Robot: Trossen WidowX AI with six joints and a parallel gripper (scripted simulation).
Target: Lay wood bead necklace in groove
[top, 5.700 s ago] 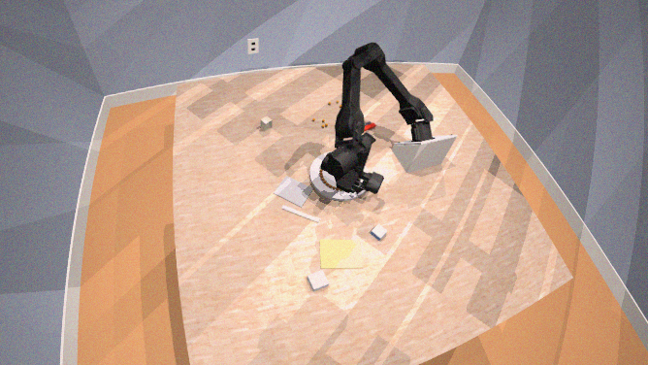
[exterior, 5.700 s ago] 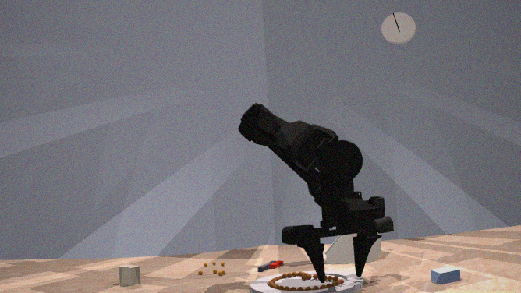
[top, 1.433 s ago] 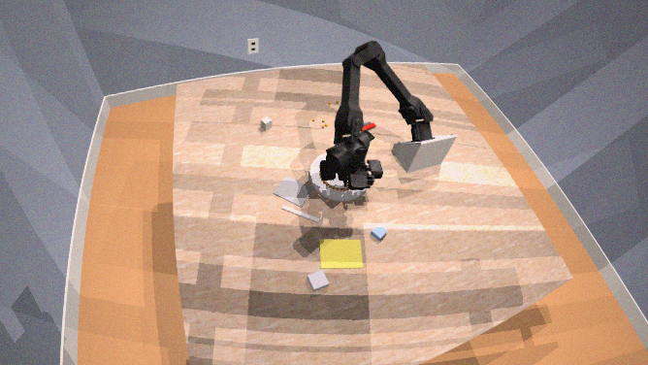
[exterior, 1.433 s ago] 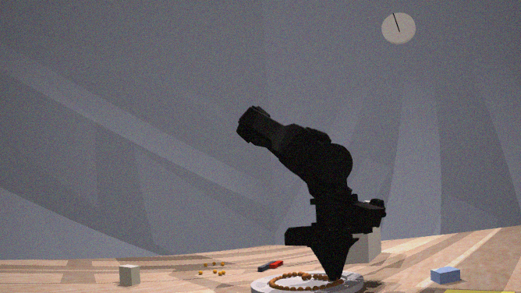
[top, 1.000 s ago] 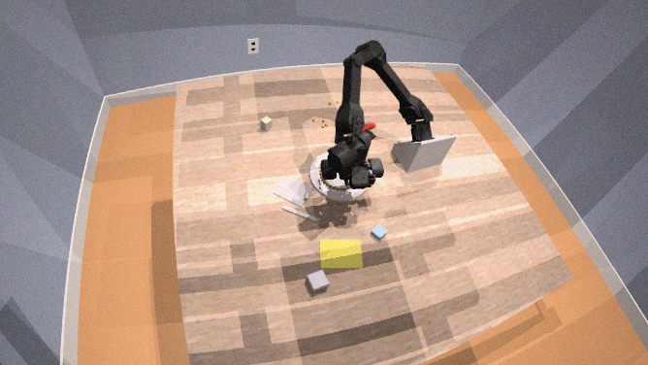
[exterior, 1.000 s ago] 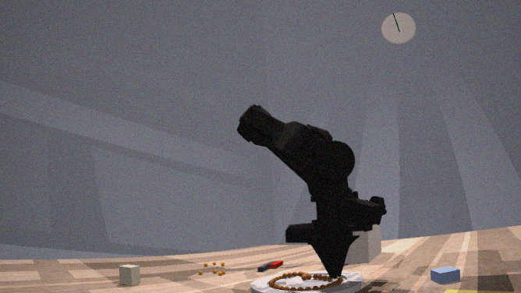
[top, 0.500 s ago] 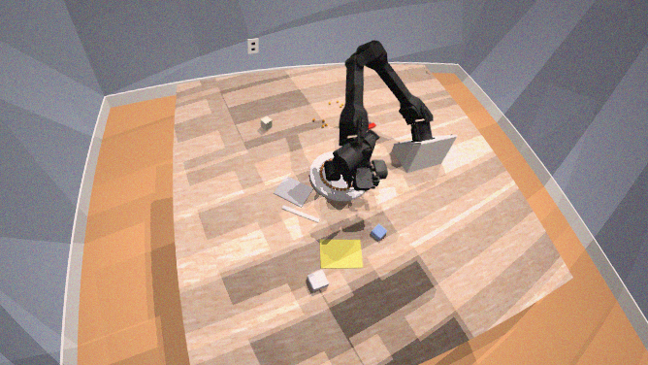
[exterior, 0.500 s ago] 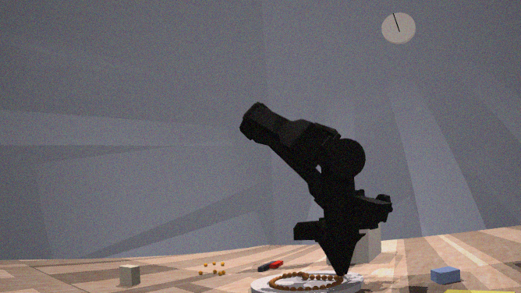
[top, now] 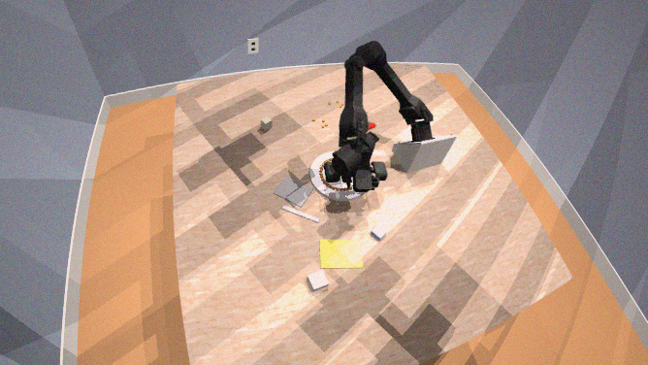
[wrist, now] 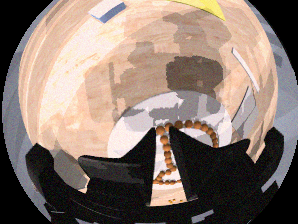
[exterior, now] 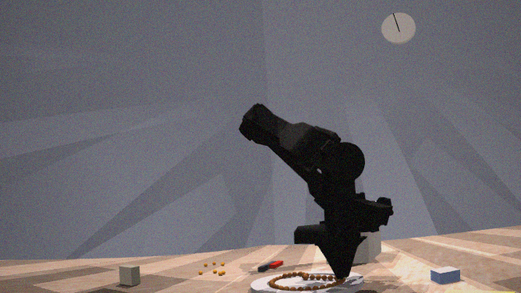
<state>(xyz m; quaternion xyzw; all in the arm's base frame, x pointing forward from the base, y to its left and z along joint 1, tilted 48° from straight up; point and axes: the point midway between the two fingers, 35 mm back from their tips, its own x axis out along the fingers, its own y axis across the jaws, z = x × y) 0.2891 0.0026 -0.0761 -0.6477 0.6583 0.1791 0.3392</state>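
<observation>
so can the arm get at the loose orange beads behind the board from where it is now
Probably yes. The loose orange beads lie on bare table near the arm's base, nothing over them. But the gripper is down at the bead board, fingers around the wood bead necklace, so it must let go and lift first.

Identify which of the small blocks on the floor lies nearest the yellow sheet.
The white block, just off the yellow sheet's lower left corner. The blue-edged block sits slightly farther, and the pale cube lies far beyond the bead board.
</observation>
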